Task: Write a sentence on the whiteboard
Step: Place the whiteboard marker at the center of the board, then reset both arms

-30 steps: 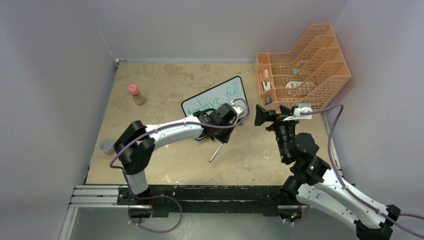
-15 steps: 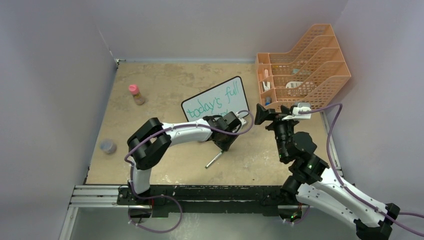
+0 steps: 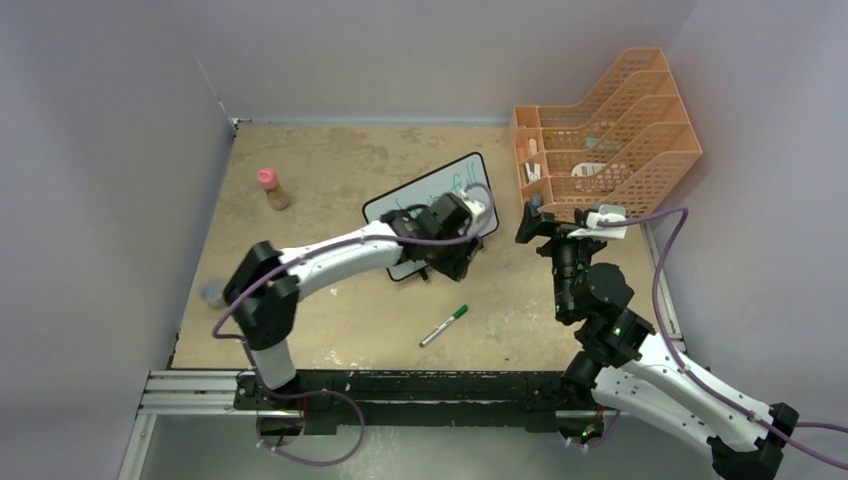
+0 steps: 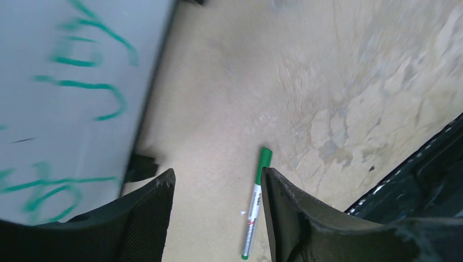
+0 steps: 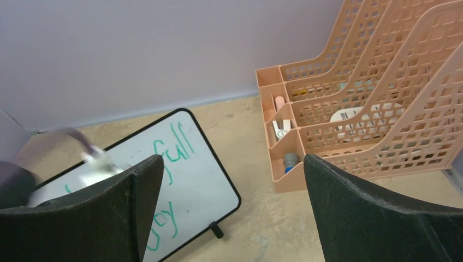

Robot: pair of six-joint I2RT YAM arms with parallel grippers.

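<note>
Whiteboard (image 3: 468, 182) propped on bench, green writing on face, orange rack (image 3: 610, 130) to its right. My left fingers (image 4: 147, 213) hover over whiteboard's near edge, parted, empty. Green marker (image 3: 443, 326) lies on bench on whiteboard's near side, axis diagonal, left arm closer. Right fingers (image 5: 109, 202) spread wide, empty, off whiteboard's right end

the whiteboard (image 5: 205, 164) carries green handwriting: "full"; other letters unclear
</note>
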